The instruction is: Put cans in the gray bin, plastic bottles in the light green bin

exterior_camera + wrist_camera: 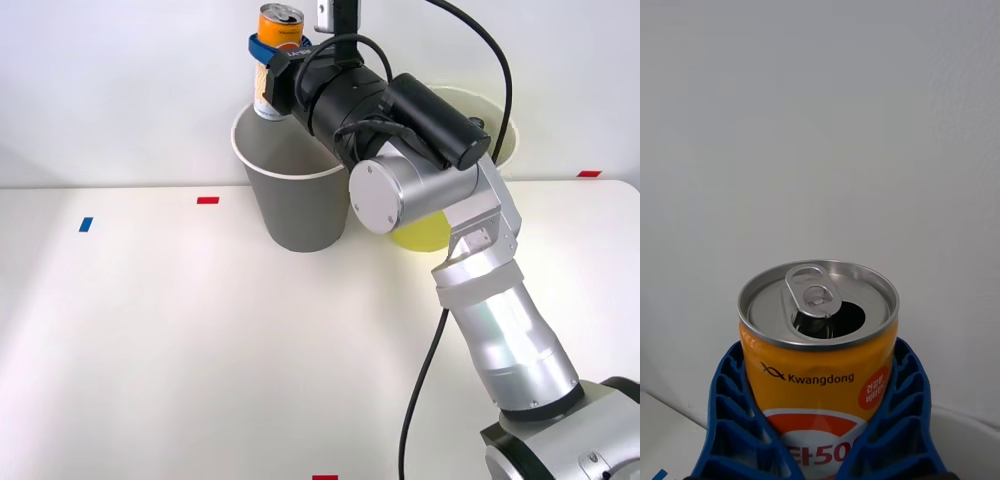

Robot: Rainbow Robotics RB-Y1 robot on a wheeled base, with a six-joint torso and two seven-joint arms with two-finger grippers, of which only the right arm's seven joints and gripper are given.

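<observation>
1. Clamping the can [277,60] at mid-body, the right gripper [268,62] is holding it upright above the gray bin [293,205]
2. Opened, probably light, thin-walled: gentle side grip is suiting it

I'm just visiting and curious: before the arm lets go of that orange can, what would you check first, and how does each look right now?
1. Right gripper shut on the can: ok.
2. Can upright, top up: ok.
3. Can above the gray bin, not the light green bin: ok, it hangs over the gray bin's far rim.
4. Can centred over the opening: not ok, it sits near the rim.
5. Tab already opened; any liquid left inside: cannot tell.
</observation>
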